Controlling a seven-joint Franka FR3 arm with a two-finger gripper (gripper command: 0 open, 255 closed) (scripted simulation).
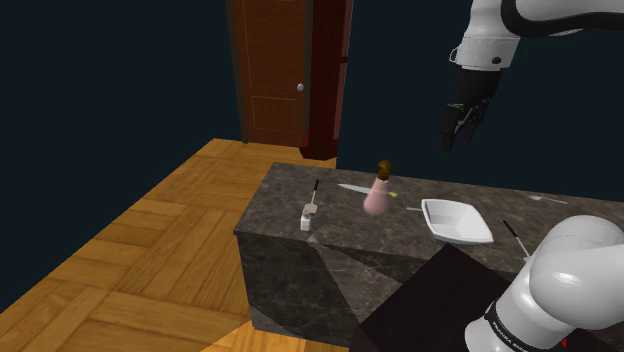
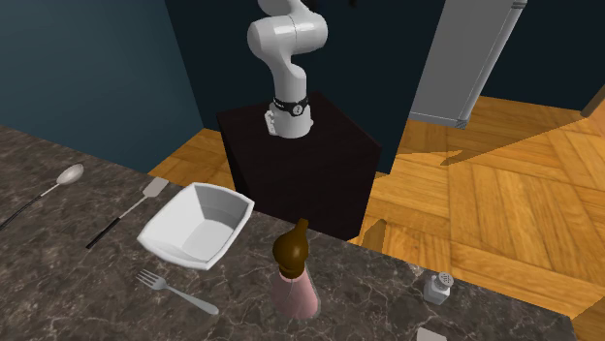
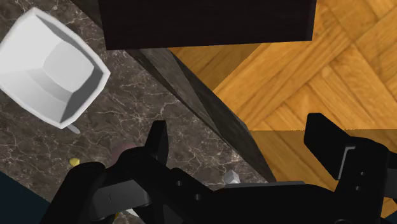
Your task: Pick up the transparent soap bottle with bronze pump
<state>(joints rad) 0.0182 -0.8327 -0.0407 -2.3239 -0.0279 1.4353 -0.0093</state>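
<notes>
**Ana:** Black fingers (image 3: 158,137) of the gripper (image 3: 242,137) sit closest to the wrist camera. They stand well apart with nothing between them, so the hand is open and empty. Where is the bottle?

**Ben:** On the dark marble counter (image 1: 290,190). In the shoulder view the soap bottle (image 1: 378,192), with a pinkish body and a brown pump on top, stands upright at about seven o'clock from the gripper. The gripper hangs high above the counter, well apart from the bottle.

**Ana:** Anything crowding it?

**Ben:** In the second exterior view a white bowl (image 2: 215,225) lies at ten o'clock from the bottle, near but apart. A fork (image 2: 175,291) lies at nine o'clock and a small shaker (image 2: 440,284) out at three o'clock. None of them touches it.

**Ana:** So the step in hand is the reach. How would you do it well?

**Ben:** I'd centre the open jaws over the pump first, then come straight down so one finger passes each side of the body. The body looks wider toward the base, so I'd close just under the pump's collar, where the fingers are less likely to slide upward. I'd also turn the wrist so that neither finger comes down on the bowl's rim.

**Ana:** And the risk?

**Ben:** It looks tall and narrow. If one finger touches first, it may tip, so I'd close slowly and evenly.
</notes>
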